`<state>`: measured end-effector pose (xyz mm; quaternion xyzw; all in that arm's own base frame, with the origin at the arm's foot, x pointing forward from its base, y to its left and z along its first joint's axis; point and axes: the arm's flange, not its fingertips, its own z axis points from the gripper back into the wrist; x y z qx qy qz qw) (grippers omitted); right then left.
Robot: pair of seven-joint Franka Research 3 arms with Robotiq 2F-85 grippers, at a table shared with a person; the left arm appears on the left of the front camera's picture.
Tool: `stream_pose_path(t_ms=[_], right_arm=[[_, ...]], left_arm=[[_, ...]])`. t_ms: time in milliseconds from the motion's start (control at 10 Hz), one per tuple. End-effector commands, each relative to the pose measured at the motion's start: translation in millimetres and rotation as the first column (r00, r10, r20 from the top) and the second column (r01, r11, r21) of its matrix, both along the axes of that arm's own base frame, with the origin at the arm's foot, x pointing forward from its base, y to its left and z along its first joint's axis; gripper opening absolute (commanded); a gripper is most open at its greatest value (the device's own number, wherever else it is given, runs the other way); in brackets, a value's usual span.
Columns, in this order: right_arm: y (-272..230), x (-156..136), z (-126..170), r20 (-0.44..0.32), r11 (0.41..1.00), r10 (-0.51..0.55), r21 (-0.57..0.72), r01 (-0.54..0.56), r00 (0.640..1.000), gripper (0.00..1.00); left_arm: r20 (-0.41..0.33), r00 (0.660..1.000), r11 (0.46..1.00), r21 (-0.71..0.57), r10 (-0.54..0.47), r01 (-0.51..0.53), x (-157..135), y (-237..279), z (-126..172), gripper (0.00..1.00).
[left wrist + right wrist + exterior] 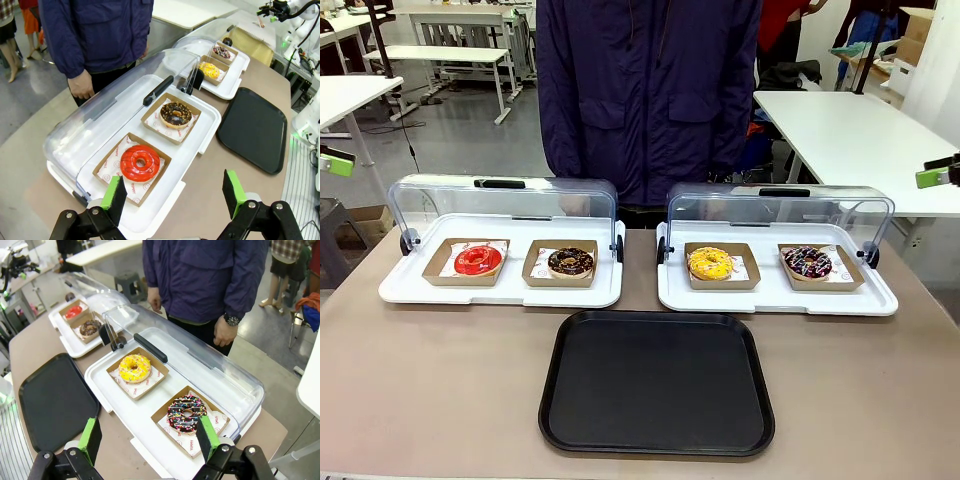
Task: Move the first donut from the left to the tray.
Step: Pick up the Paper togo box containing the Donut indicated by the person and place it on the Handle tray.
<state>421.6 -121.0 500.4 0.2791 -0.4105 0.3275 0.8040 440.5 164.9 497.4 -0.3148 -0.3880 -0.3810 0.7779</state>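
A brown worktop (430, 400) is shared with a person (650, 90) in a dark blue jacket, who is stood at its far side. A black tray (657, 385) is placed at the near centre of the worktop, with nothing laid on it. Beyond it, a left white tray (395, 290) and a right white tray (885, 300) are set side by side, each fitted with a clear domed lid (505, 200) swung back. Two donuts are carried on each white tray, each seated in a shallow cardboard holder (440, 272) on a paper liner. The red donut (478, 260) is located at the left end of the left white tray, well apart from the black tray, with a chocolate donut (570, 262) beside it. A yellow donut (710, 263) and a sprinkled donut (808, 262) are held on the right white tray. The left fingers (116, 197) are spread wide and released, clear of the red donut, with nothing grasped. The right fingers (91, 440) are likewise released, with nothing between them.
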Motion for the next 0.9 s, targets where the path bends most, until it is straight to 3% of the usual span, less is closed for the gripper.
stream_pose_path(t_ms=[0, 800], right_arm=[[0.4, 3.9, -0.1, 0.024, 1.000, 0.003, 0.015, -0.003, 1.000, 1.00], [0.4, 3.9, -0.1, 0.024, 1.000, 0.003, 0.015, -0.003, 1.000, 1.00]], left_arm=[[0.013, 1.000, 1.000, -0.015, -0.010, 0.010, -0.2, -0.6, 1.9, 1.00], [0.013, 1.000, 1.000, -0.015, -0.010, 0.010, -0.2, -0.6, 1.9, 1.00]])
